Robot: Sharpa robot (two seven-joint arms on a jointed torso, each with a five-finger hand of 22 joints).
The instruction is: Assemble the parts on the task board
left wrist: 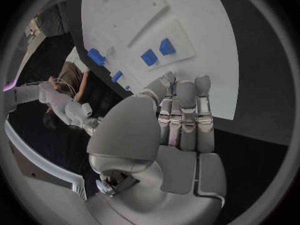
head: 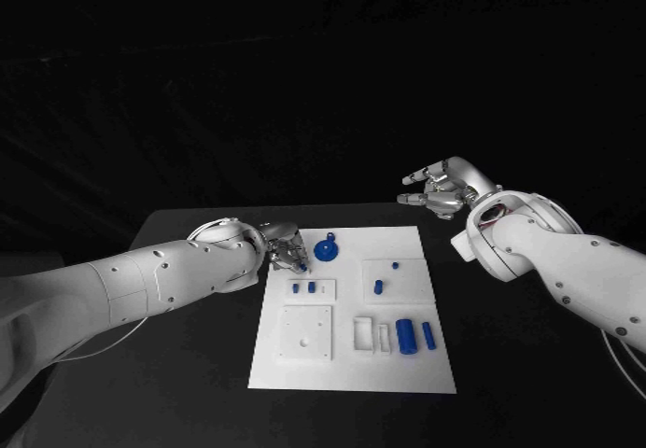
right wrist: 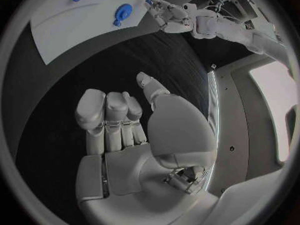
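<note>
The white task board point(head: 404, 369) lies mid-table. My left hand point(head: 283, 250) hovers over its far left corner, and a thin blue peg point(head: 301, 268) appears pinched at its fingertips; the same hand point(right wrist: 170, 15) and peg point(right wrist: 148, 2) show in the right wrist view. In the left wrist view the thumb hides the peg. Two small blue blocks point(head: 303, 288) point(left wrist: 157, 52) sit in a recess just below the hand. A round blue disc point(head: 328, 249) point(right wrist: 122, 10) lies beside it. My right hand point(head: 442, 189) point(right wrist: 134, 130) hangs above the table past the board's far right corner, fingers loosely bent, holding nothing.
Two blue cylinders point(head: 414, 335) lie on their sides near the board's right front, next to white inserts point(head: 366, 333). Two small blue pieces point(head: 386, 278) lie in the right middle recess. A square white plate point(head: 305, 333) sits at the left front. Black table point(head: 202, 364) surrounds the board.
</note>
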